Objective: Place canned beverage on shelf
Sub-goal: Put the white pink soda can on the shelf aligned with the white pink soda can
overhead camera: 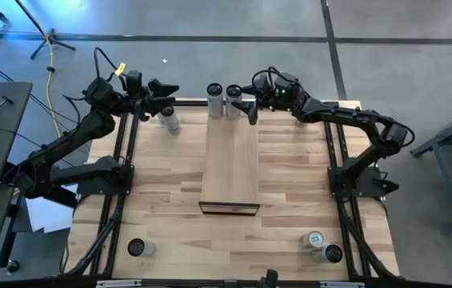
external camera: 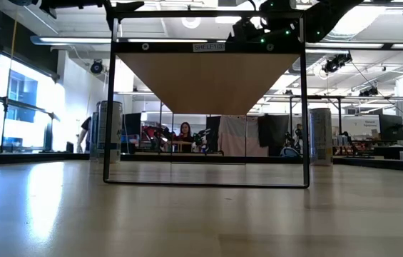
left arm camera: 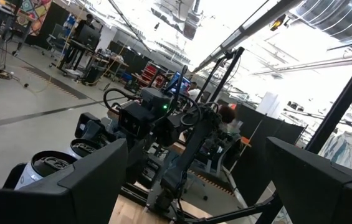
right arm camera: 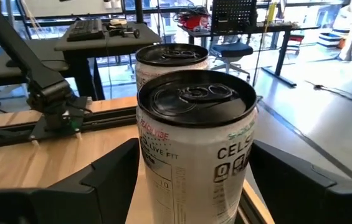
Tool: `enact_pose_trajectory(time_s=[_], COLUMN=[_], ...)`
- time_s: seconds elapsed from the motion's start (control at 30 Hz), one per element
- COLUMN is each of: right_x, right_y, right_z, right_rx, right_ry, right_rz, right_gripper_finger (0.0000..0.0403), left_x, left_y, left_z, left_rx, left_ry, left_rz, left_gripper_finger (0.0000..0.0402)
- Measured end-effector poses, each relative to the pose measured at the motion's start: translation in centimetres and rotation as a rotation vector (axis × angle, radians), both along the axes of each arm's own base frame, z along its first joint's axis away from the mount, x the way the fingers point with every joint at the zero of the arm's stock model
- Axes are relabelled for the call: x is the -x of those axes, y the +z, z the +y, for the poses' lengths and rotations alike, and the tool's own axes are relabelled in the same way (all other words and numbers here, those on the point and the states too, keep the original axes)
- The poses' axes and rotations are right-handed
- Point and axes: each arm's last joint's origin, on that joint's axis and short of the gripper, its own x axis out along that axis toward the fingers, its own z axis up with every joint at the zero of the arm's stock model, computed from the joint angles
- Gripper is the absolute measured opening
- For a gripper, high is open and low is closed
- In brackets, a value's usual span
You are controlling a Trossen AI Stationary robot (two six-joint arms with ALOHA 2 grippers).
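The shelf [overhead camera: 230, 164] is a long pale board raised over the middle of the table; the low view shows its underside [external camera: 208, 82]. Two white cans [overhead camera: 214, 94] [overhead camera: 233, 95] stand upright side by side at its far end. My right gripper [overhead camera: 246, 106] is open at the nearer can [right arm camera: 194, 143], one finger on each side of it, with the other can [right arm camera: 171, 62] behind. My left gripper [overhead camera: 164, 90] is open and empty above the table's far left, over another can [overhead camera: 170, 122]. Its wrist view [left arm camera: 194, 180] looks across at my right arm and the two cans [left arm camera: 51, 165]. My right gripper has its fingers [right arm camera: 110, 180] level on both sides of the nearer can's upper wall, coming from the table's right. I cannot tell whether they touch it. The can stands upright on the shelf.
One can [overhead camera: 139, 248] stands near the front left of the table and two cans [overhead camera: 314, 238] [overhead camera: 331, 254] near the front right. The shelf's dark frame legs [external camera: 305, 107] stand on the tabletop. People and desks show in the room beyond.
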Motion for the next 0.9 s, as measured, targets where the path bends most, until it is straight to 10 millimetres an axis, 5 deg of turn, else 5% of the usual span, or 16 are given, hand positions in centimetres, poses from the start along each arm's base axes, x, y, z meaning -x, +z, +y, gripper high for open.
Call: enact_pose_trajectory(time_s=[0.9], right_x=[3.9], right_y=[1.7], right_z=[1.2], right_rx=[-0.083], right_ry=[0.013], right_rz=[0.154], right_gripper_finger=[0.0275], left_x=[0.0], left_y=[0.0], left_z=[0.0], left_rx=[0.003], left_ry=[-0.001], left_rz=[0.002], left_gripper_finger=[0.0347])
